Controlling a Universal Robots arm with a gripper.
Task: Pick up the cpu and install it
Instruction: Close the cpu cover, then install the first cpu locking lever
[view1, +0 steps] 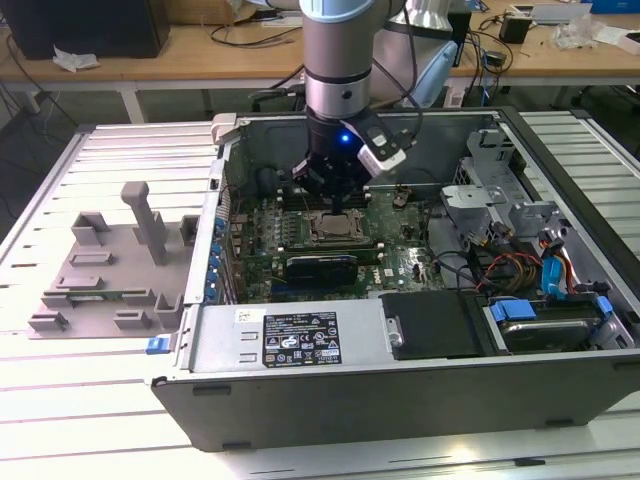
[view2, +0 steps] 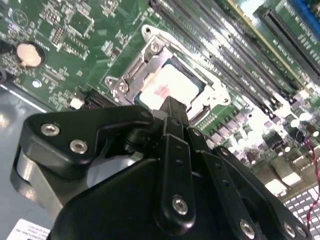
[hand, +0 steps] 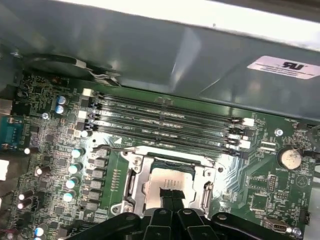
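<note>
Within the motherboard socket (hand: 131, 186) lies the cpu (hand: 165, 179), just beneath the pincer (hand: 171, 194).

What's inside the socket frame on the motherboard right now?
The cpu lies inside the socket frame, pale top showing. The hand covers part of it, so whether it is fully seated is hidden.

A pale slatted metal table (view1: 120, 150) carries two things: an open grey computer case (view1: 400, 400) across the middle and the exterior view's right, and, just beside it on the left, a grey plastic tray (view1: 110, 272) with upright blocks
</note>
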